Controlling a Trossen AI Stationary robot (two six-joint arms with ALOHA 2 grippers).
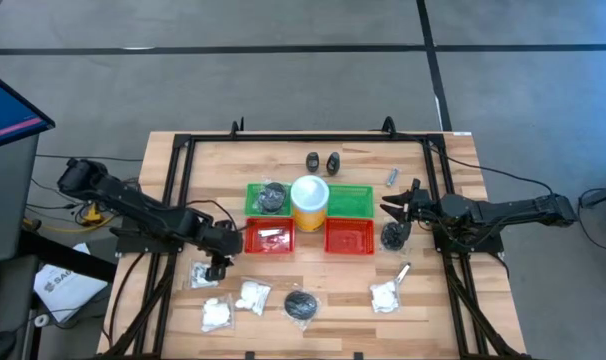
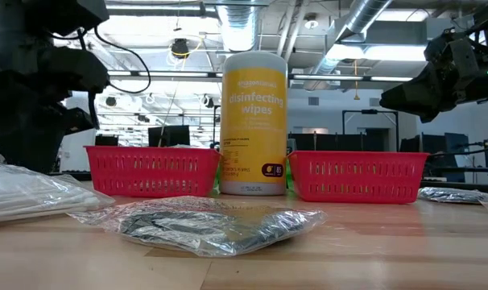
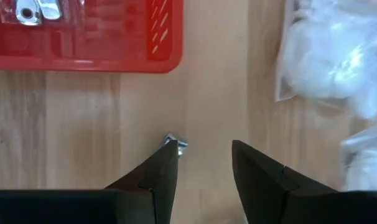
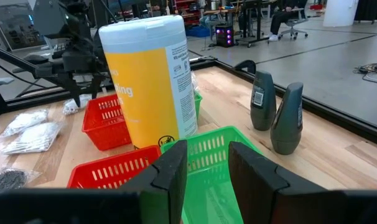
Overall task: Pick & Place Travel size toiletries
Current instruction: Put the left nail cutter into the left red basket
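Note:
My left gripper [image 1: 219,264] hangs open over bare wood just near of the left red tray [image 1: 268,239], with clear-wrapped white packets [image 1: 205,275] beside it. In the left wrist view its open fingers [image 3: 204,158] frame the table, and the white packets [image 3: 331,50] lie to one side. The tray holds a wrapped silvery item [image 3: 36,9]. My right gripper [image 1: 395,208] is open, raised beside the green tray [image 4: 219,152], above a dark grey pad [image 1: 393,237]. Two black bottles [image 4: 275,109] stand on the far table. Another wrapped pad [image 2: 204,225] lies near the front edge. My left gripper has a small silvery corner [image 3: 175,144] showing right beside one fingertip on the table; I cannot tell whether the finger touches it.
The yellow wipes cylinder [image 1: 310,203] stands between the trays. A second red tray [image 1: 349,236] sits right of it. A green tray [image 1: 272,197] holds a dark pad. More white packets [image 1: 385,295] and silvery tubes [image 1: 391,177] lie scattered. A black frame [image 1: 173,160] borders the table.

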